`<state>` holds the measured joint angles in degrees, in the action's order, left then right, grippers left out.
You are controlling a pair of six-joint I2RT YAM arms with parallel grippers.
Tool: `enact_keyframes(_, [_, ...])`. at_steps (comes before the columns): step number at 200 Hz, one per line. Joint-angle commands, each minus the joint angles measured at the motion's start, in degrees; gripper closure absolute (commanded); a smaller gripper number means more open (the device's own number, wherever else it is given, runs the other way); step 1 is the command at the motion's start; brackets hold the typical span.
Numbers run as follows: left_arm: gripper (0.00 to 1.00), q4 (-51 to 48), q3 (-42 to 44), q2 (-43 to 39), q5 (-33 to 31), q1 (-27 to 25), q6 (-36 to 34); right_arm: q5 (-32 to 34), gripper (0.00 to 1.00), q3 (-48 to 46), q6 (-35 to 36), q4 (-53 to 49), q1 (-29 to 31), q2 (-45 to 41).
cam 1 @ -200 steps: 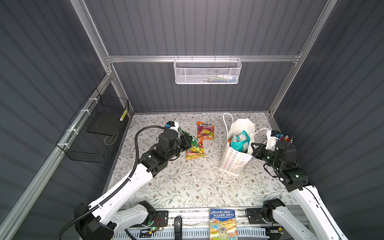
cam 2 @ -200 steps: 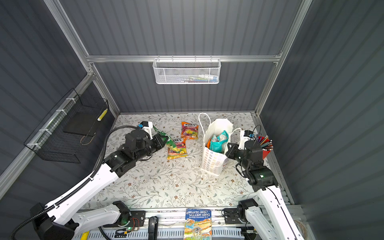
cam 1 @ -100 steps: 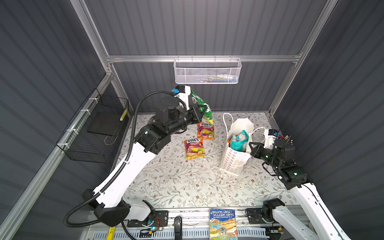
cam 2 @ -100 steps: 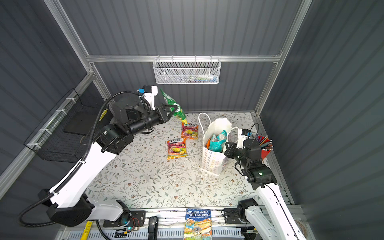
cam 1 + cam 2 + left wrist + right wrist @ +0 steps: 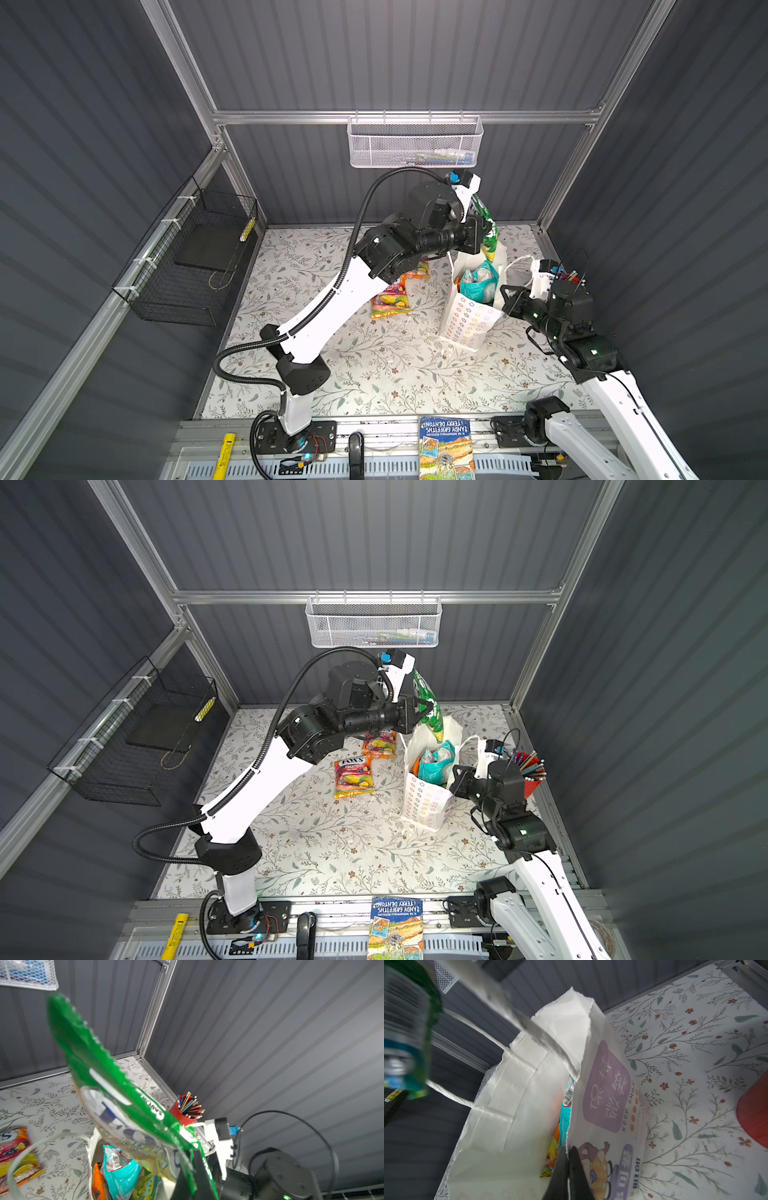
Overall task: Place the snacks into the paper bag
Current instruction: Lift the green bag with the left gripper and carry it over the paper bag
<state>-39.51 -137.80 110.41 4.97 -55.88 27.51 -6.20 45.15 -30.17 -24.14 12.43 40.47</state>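
My left gripper (image 5: 478, 235) (image 5: 417, 717) (image 5: 193, 1160) is shut on the edge of a green snack packet (image 5: 487, 224) (image 5: 430, 712) (image 5: 116, 1093), which hangs high over the mouth of the white paper bag (image 5: 469, 324) (image 5: 426, 808) (image 5: 529, 1084). The bag stands upright and holds a teal packet (image 5: 482, 282) (image 5: 120, 1172) and others. My right gripper (image 5: 505, 297) (image 5: 456, 777) (image 5: 568, 1157) is shut on the bag's near rim. Two orange-pink FOX'S packets (image 5: 353, 777) (image 5: 380, 746) lie on the floral table left of the bag.
A red pencil cup (image 5: 530, 779) (image 5: 182, 1113) stands right of the bag, behind my right wrist. An illustrated book (image 5: 446, 449) lies on the front rail. A white mesh basket (image 5: 415, 143) hangs on the back wall, a black wire basket (image 5: 195, 262) on the left wall.
My left arm lifted the green packet off the table and carried it up and right, to over the bag's mouth. The right gripper stayed on the bag's rim.
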Motion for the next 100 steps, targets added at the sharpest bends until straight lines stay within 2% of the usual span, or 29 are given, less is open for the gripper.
enact_keyframes(1, [1.00, -1.94, -1.95, 2.57, -0.32, 0.28, -3.89, 0.65, 1.00, 0.30, 0.29, -0.38, 0.41, -1.59])
enact_keyframes(23, [1.00, -3.61, -2.77, 5.68, 3.81, 0.07, -5.57, 1.13, 1.00, 0.38, 0.38, -0.47, 0.36, -1.62])
enact_keyframes(83, [1.00, -5.89, -0.27, 7.87, 2.85, -1.85, -9.18, 0.88, 1.00, 0.56, 0.73, -0.63, 0.41, -1.09])
enact_keyframes(100, [1.00, -6.57, -0.01, 8.32, 4.28, -2.32, -9.27, 1.29, 1.00, 0.47, 0.81, -0.62, 0.41, -1.09])
